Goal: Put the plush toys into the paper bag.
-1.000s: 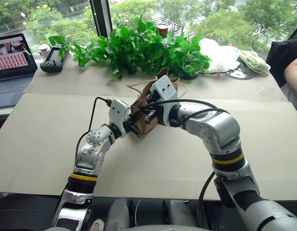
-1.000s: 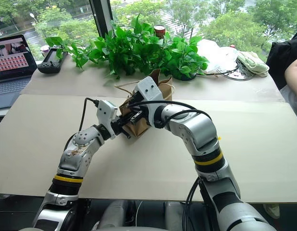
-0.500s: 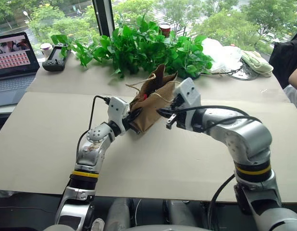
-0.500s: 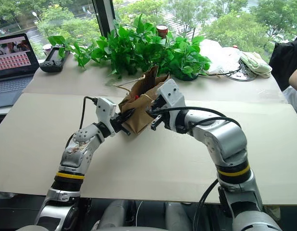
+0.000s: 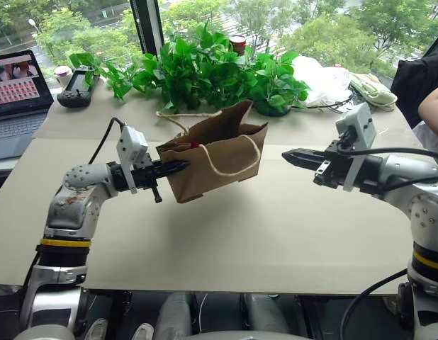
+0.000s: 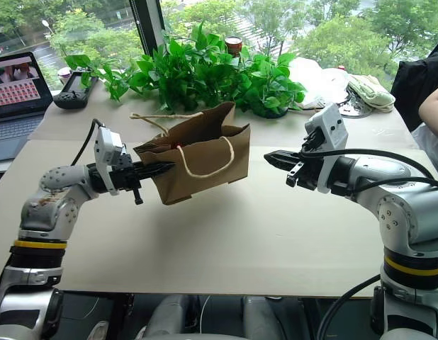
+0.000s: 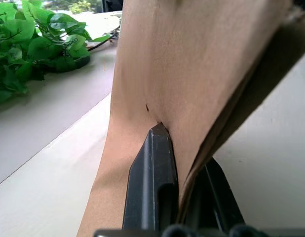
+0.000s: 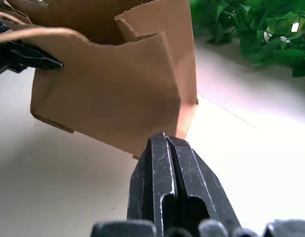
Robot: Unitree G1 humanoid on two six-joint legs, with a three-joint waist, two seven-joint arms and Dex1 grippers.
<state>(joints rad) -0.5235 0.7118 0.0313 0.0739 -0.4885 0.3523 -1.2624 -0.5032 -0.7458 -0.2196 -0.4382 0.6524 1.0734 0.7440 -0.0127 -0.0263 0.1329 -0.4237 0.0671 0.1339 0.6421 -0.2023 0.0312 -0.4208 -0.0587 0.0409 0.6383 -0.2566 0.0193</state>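
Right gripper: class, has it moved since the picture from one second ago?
Yes. The right gripper was at the paper bag in front of the leafy plants; now it hangs apart from the bag, to its right, shut and empty.

The paper bag [image 5: 213, 159] hid nearly all its contents (only a red speck [image 5: 194, 144] showed at the mouth); a person's arm [image 5: 433, 108] was cut off by the edge.

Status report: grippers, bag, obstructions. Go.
Left gripper shut on paper bag rim, bag held off the table. Right gripper shut, empty, apart from bag. Red toy peeking inside. Nothing in the way.
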